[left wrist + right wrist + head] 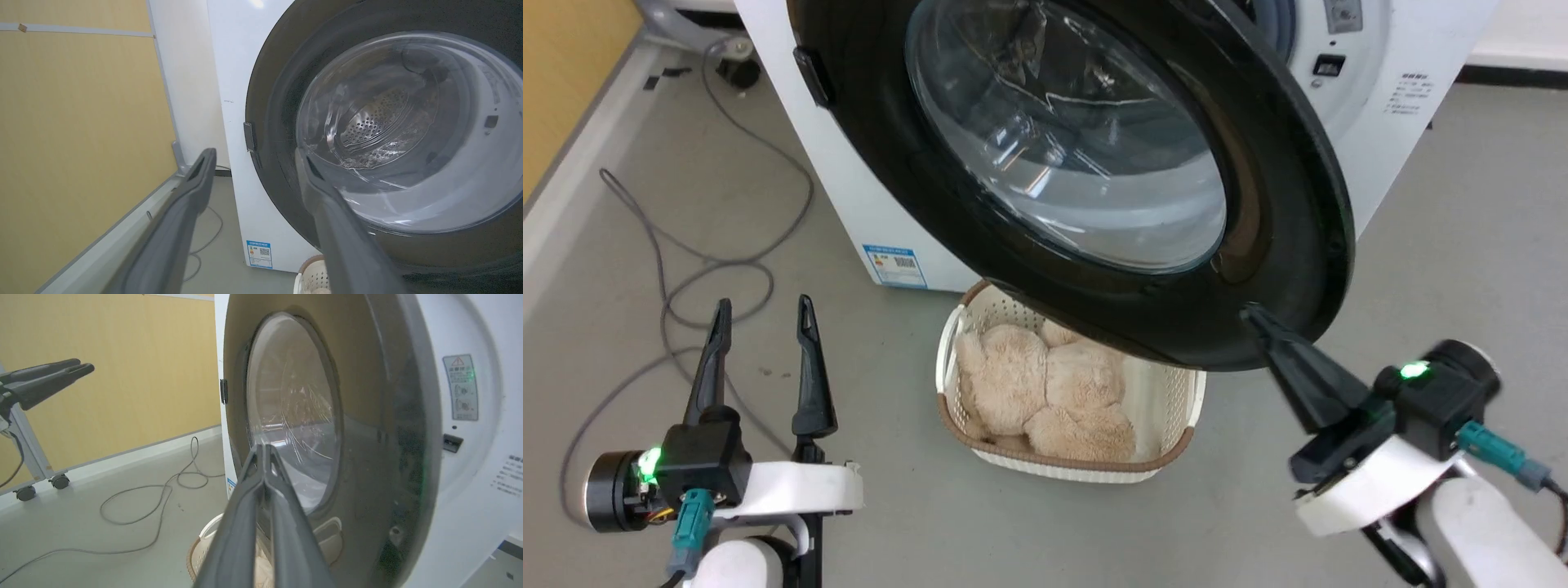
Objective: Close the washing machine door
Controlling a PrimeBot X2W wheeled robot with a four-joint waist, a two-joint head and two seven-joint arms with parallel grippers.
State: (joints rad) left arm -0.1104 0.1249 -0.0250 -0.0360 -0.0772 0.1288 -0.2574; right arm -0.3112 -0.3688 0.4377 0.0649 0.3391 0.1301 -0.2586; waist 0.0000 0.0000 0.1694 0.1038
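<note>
The washing machine door (1094,163) is a big glossy black ring with a clear bulging window, and it stands partly open, hinged on its left side. Behind it is the white washing machine (1388,106), whose steel drum shows through the glass (388,134). My right gripper (1252,317) is shut on nothing, its tip against the lower right rim of the door's outer face. In the right wrist view the joined fingers (264,449) point at the door (367,416). My left gripper (764,306) hangs open at the lower left, away from the door (254,155).
A white basket (947,343) holding a beige plush toy (1045,384) sits on the floor under the door. Grey cables (670,286) loop across the floor at the left. A yellow wall (81,122) runs along the left side. A blue sticker (895,263) marks the machine's lower front.
</note>
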